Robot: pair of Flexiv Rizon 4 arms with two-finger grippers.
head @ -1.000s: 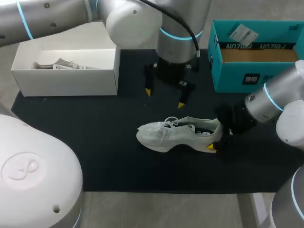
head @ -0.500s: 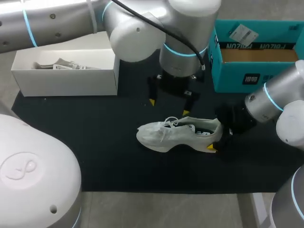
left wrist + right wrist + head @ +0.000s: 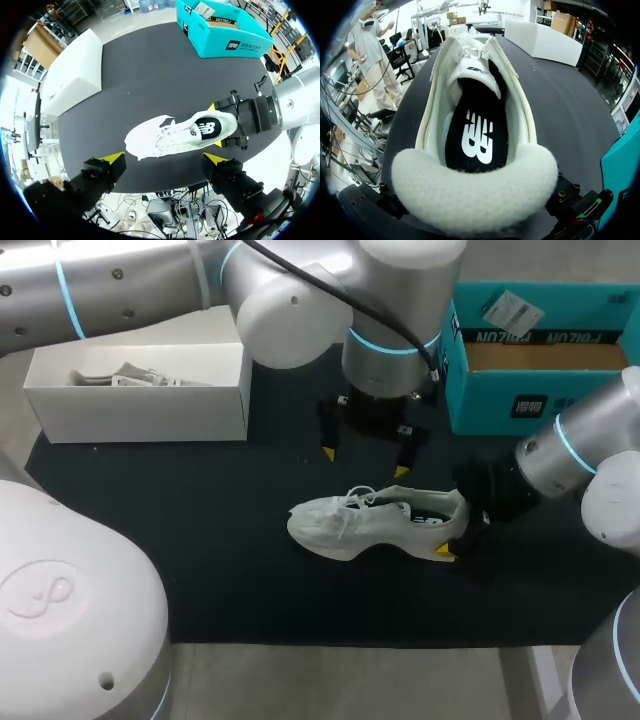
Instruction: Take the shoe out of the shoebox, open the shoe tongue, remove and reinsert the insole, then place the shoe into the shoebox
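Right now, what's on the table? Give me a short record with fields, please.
shoe: white lace-up sneaker, upright on the black mat, outside both boxes
insole: black, inside the sneaker
left gripper: open, above the sneaker
right gripper: shut on the sneaker's heel
boxes: teal cardboard shoebox; white box

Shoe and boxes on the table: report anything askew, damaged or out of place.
Nothing stands out. The shoe sits upright on its sole, with the insole lying flat inside. The right gripper is shut on its heel, and the left gripper hangs open above it. The teal shoebox stands open and looks undamaged.
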